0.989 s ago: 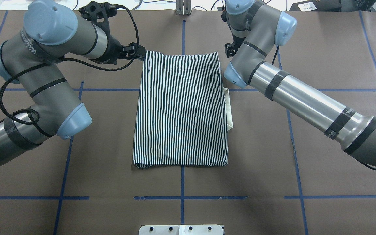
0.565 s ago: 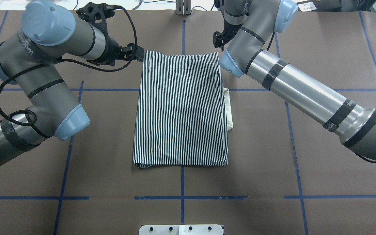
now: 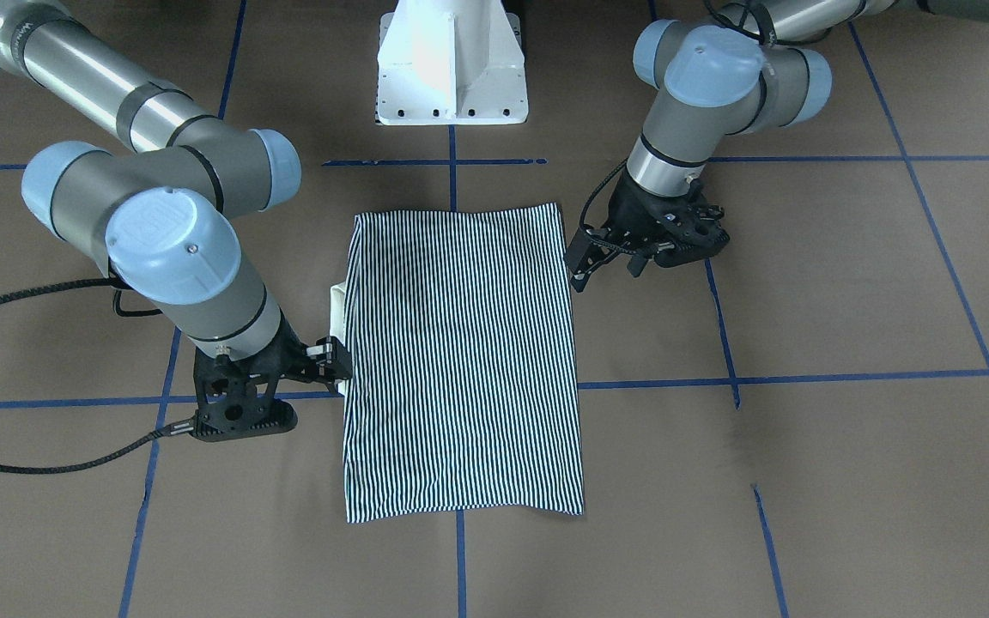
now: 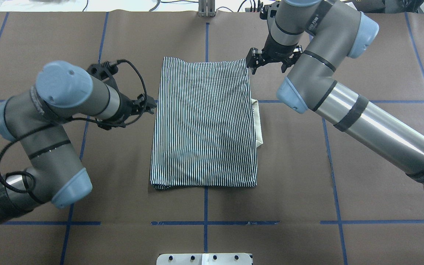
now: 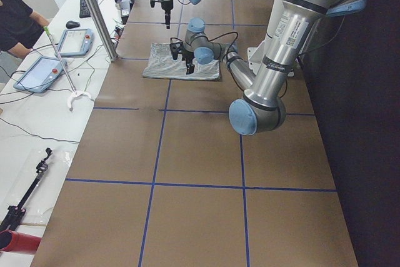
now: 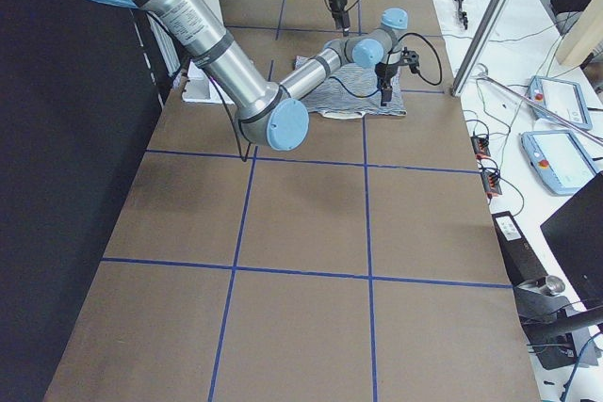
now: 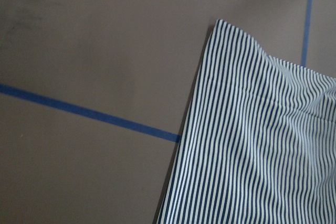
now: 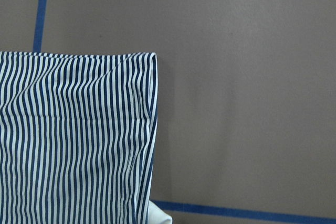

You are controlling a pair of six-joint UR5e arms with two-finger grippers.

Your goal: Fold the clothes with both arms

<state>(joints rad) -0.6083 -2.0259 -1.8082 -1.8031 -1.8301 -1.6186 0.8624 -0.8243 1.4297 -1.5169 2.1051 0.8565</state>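
Observation:
The striped shirt (image 4: 204, 121) (image 3: 460, 360) lies folded into a flat rectangle at the table's middle. Its cream collar (image 4: 258, 123) pokes out of the right edge. My left gripper (image 4: 153, 104) (image 3: 578, 266) hovers open just off the shirt's left edge, beside the blue cross line, holding nothing. Beside the far right corner my right gripper (image 4: 250, 63) (image 3: 336, 360) is open too, with no cloth in it. The wrist views show only the shirt's far corners (image 7: 218, 24) (image 8: 149, 59), with no fingers in sight.
Brown table (image 4: 307, 184) carries a blue tape grid. The white pedestal base (image 3: 452, 69) stands at the near edge and a metal post (image 4: 206, 9) at the far edge. A person (image 5: 15, 23) and tablets (image 5: 37, 73) are at the side bench.
My left gripper has drawn back from the shirt's far left corner toward me along its left edge. The right arm swung its elbow outward, its gripper staying by the far right corner. The shirt is unmoved.

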